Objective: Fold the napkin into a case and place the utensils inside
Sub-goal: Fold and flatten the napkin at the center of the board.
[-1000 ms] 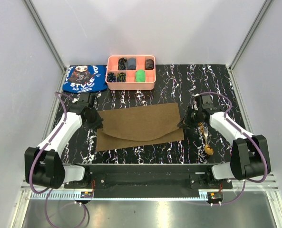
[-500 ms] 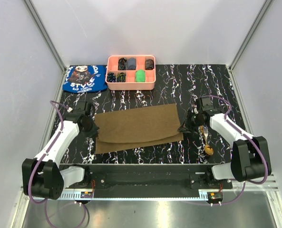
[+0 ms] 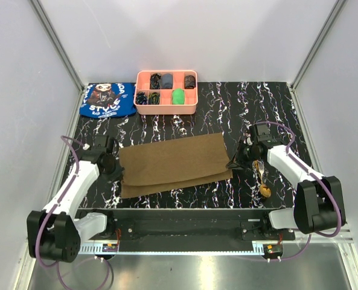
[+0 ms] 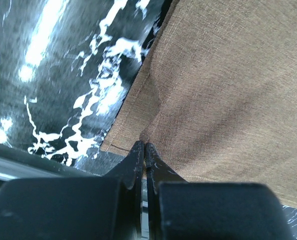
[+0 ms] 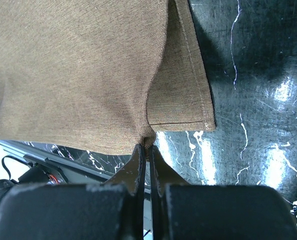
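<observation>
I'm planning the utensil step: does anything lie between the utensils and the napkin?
No loose object does. Only the right pincer, shut on the napkin at its right edge, sits in the gap beside the utensils.

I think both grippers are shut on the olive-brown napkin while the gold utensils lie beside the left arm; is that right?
Not quite: the utensils lie beside the right arm, as the top view shows. The left gripper and right gripper are indeed shut on the napkin.
</observation>
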`<state>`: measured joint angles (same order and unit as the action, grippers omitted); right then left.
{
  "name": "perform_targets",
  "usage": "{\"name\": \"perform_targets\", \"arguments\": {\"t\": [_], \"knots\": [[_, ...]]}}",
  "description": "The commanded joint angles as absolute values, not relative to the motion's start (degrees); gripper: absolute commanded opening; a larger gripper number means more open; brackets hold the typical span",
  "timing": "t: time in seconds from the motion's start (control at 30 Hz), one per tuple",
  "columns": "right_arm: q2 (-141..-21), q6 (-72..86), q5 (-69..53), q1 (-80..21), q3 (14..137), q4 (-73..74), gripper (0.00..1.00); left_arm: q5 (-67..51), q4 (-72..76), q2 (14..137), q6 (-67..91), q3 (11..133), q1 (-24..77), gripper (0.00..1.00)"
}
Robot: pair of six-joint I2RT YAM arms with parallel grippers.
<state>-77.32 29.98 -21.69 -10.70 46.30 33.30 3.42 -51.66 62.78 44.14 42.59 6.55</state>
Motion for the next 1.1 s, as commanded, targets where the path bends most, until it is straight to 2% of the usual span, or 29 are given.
{"name": "perform_targets", "arguments": {"t": [0.0,0.73,1.07], "knots": [[-77.2,28.8,-21.4,-10.6,46.3,34.2,0.00,3.5,-52.6,60.0,48.1,39.6,6.2,0.00],[-90.3,28.7,-18.4,-10.6,46.2,28.9,0.00,-0.3,-47.0,70.9,51.6,34.7,6.2,0.00],[-91.1,27.4,-17.1,-10.5,47.1,29.1,0.04,1.9,-48.4,67.6,54.6,31.9,5.8,0.00]]}}
